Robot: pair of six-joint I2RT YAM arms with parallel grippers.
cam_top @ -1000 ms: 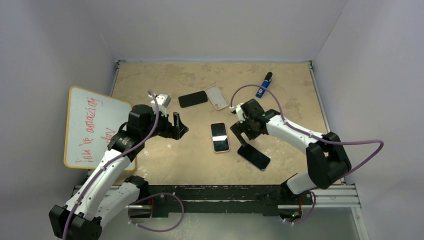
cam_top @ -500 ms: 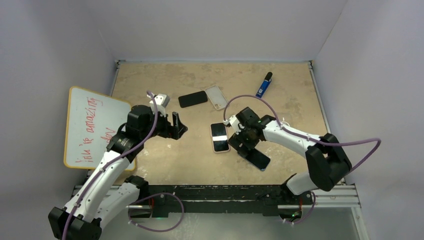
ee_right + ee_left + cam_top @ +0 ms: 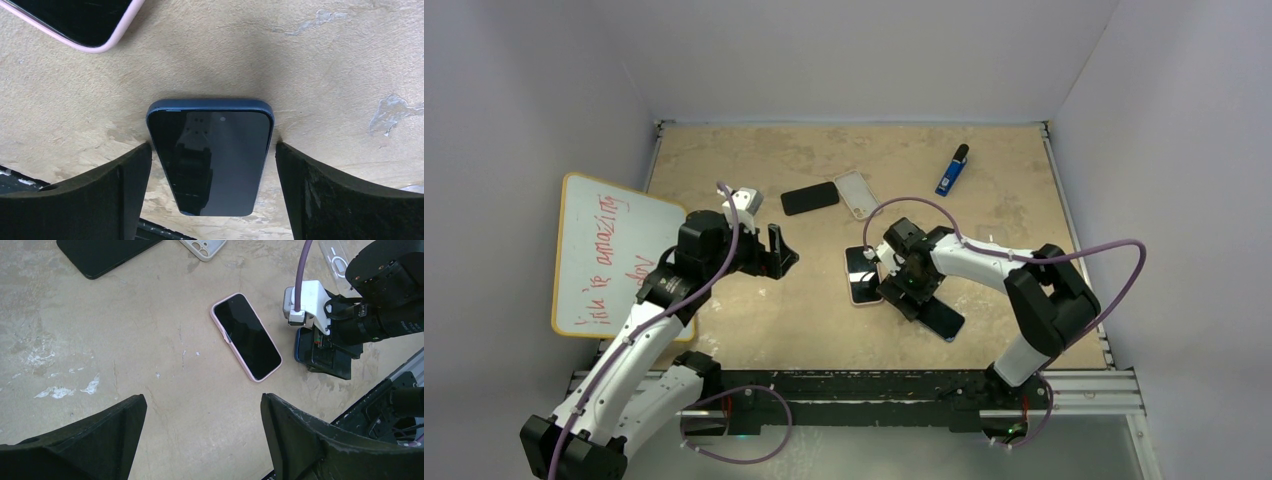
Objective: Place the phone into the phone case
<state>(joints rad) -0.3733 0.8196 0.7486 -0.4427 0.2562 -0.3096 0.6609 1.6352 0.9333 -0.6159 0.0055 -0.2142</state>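
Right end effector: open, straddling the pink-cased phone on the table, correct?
No. The right wrist view shows the right end effector, open, straddling the blue phone on the table; the pink-cased phone lies off to one side.

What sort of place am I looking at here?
Probably a robot test cell: white-and-black left arm and right arm bolted at a walled beige tabletop, beside a handwritten whiteboard and a pink-cased black phone.

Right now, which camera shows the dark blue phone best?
The right wrist view: the blue phone lies face up, centred between the open fingers. Top external shows only its near end past the right gripper; left wrist shows a blue sliver.
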